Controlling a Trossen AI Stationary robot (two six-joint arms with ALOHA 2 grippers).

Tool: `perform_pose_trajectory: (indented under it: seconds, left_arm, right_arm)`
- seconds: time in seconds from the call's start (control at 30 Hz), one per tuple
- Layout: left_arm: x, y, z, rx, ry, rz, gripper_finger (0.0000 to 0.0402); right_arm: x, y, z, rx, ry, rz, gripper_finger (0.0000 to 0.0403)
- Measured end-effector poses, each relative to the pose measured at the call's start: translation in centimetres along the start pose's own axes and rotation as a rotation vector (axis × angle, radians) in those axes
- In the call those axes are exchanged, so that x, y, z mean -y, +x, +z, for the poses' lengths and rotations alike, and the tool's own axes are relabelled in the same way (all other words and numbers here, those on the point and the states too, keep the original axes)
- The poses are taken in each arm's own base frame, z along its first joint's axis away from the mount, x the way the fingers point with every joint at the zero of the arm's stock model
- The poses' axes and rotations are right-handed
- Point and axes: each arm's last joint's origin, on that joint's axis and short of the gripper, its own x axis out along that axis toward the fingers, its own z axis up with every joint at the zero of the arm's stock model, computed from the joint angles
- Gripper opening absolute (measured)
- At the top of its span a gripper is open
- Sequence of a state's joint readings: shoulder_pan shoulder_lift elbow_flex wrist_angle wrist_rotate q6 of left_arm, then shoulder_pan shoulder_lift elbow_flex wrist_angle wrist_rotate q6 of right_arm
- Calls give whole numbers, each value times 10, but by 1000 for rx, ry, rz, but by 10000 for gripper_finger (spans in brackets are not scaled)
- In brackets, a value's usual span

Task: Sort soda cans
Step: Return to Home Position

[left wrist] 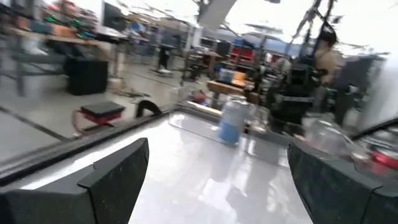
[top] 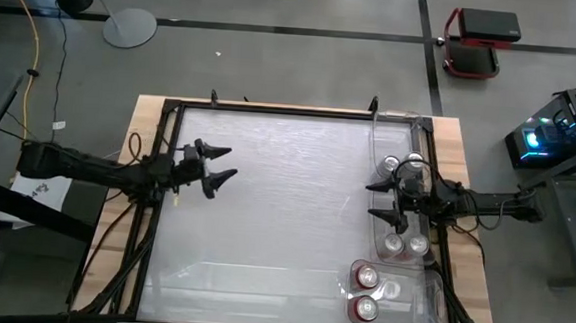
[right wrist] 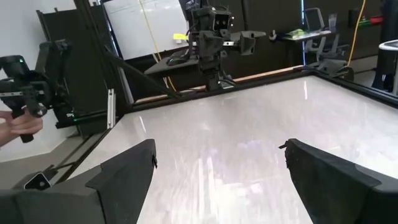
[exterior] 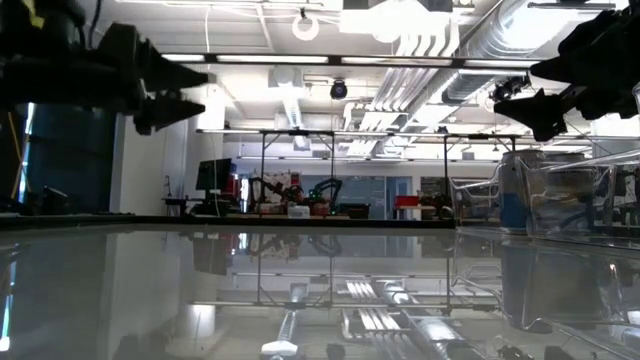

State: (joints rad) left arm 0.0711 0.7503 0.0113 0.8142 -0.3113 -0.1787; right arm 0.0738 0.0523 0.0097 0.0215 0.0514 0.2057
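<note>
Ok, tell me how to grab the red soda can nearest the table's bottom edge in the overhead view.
Take the red cylindrical soda can by its round sides under the silver top, straight from above with the right claw: it seems upright, and the clear plastic bin's walls block a side approach. Avoid the second red can beside it.

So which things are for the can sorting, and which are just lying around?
For the job: silver cans, red cans, upper clear bin, lower clear bin, left gripper, right gripper.
Just lying about: red floor cart, grey round base, blue-lit box.
</note>
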Motion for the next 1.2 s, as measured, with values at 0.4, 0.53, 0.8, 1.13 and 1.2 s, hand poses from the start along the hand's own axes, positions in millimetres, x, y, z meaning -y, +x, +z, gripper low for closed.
perform_pose_trajectory:
  seconds: [0.4, 0.53, 0.8, 1.13, 1.2]
  left_arm:
    - [-8, -14, 1, -93, 124, -87, 360]
    - [-12, -20, 0, -126, 191, -158, 360]
    - [-10, -34, -5, -203, 213, -392, 360]
    - [-10, -42, 2, -110, 232, -421, 360]
    - [-9, -45, 6, -76, 192, -452, 360]
  right_arm:
    - [0, 0, -1, -8, -4, -1, 346]
    - [0, 0, -1, -8, -4, 0, 346]
    - [0, 0, -1, -8, -5, 0, 346]
    - [0, 0, -1, -8, -5, 1, 346]
    - [0, 0, -1, -8, -5, 0, 346]
